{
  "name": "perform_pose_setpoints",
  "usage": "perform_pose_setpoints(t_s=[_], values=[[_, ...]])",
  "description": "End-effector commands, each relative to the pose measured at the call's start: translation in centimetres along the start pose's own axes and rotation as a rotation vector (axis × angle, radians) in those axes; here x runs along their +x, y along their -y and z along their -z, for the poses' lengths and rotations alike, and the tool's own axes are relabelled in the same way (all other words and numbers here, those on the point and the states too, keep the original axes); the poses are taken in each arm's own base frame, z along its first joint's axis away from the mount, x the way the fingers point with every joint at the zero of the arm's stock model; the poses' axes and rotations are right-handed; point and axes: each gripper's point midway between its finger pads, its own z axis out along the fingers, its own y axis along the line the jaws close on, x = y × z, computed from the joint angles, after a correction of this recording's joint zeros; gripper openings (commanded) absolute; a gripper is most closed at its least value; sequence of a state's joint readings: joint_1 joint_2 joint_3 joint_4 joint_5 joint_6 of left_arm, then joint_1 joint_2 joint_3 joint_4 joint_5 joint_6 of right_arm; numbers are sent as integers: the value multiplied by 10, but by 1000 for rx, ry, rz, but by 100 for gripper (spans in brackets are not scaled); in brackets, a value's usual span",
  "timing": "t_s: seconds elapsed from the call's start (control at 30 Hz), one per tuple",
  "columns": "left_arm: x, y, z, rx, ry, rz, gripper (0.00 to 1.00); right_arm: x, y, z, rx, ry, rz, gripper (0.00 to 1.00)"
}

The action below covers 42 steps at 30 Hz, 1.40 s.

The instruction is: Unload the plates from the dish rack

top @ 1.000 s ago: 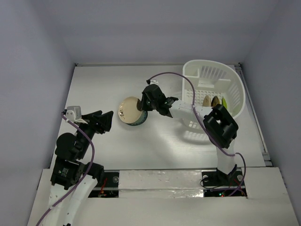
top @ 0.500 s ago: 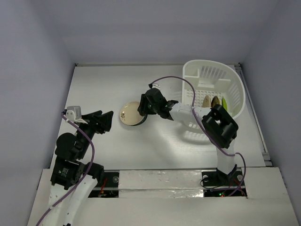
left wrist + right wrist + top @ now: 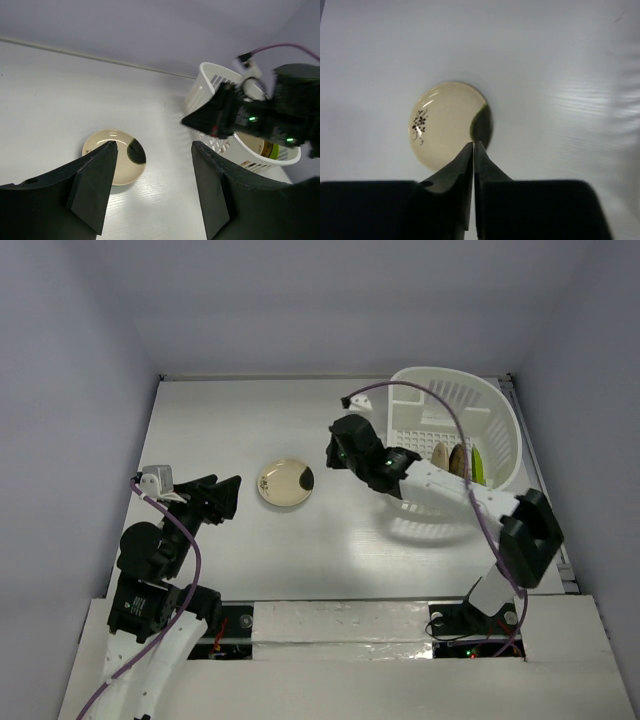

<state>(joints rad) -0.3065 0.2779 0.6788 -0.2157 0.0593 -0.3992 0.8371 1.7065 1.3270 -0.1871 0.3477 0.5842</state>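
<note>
Plate (image 3: 285,483), cream with a dark patch, lies flat on the counter (image 3: 210,420); right end effector (image 3: 473,146) nearby is pressed together, empty; left end effector (image 3: 152,150) spread.

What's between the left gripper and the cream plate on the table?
Nothing: bare table between left gripper and cream plate, clearest in the top view.

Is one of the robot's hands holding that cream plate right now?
No, the cream plate lies flat on the table, apart from the right gripper and the left gripper.
</note>
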Motion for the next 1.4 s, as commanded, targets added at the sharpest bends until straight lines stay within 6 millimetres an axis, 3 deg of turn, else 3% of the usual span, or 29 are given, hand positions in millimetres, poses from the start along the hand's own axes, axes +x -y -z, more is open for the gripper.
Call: perform_pose_setpoints(t_s=[0.0, 0.07, 0.13, 0.27, 0.33, 0.37, 0.43, 0.47, 0.73, 0.9, 1.03, 1.13, 1.23, 1.37], values=[[-7, 5, 0, 27, 31, 2, 58, -51, 44, 57, 196, 158, 72, 4], [-7, 6, 0, 28, 31, 2, 58, -71, 92, 88, 354, 215, 67, 0], [-7, 6, 1, 30, 34, 2, 58, -79, 127, 109, 479, 247, 65, 0], [-8, 7, 1, 37, 35, 1, 58, -69, 193, 144, 704, 227, 58, 0], [-6, 7, 1, 38, 29, 1, 58, -65, 216, 153, 768, 202, 46, 9], [-6, 8, 0, 39, 29, 1, 58, -63, 224, 155, 783, 192, 42, 20], [-6, 8, 0, 39, 29, 1, 58, -56, 237, 155, 813, 157, 51, 31], [-6, 8, 0, 39, 29, 1, 58, -55, 240, 156, 823, 151, 49, 40], [-5, 7, -1, 39, 24, 1, 58, -46, 271, 145, 880, 76, 67, 47], [-5, 8, -1, 41, 25, 1, 58, -43, 271, 121, 846, 25, 100, 41], [-5, 7, -1, 40, 23, 0, 58, -45, 274, 112, 871, 13, 130, 35], [-5, 8, -1, 42, 24, 0, 58, -48, 273, 108, 863, 15, 144, 31], [-5, 8, -1, 43, 23, 0, 58, -49, 274, 106, 874, 2, 164, 21], [-5, 8, -1, 44, 21, 0, 58, -57, 277, 113, 909, 6, 194, 16]])
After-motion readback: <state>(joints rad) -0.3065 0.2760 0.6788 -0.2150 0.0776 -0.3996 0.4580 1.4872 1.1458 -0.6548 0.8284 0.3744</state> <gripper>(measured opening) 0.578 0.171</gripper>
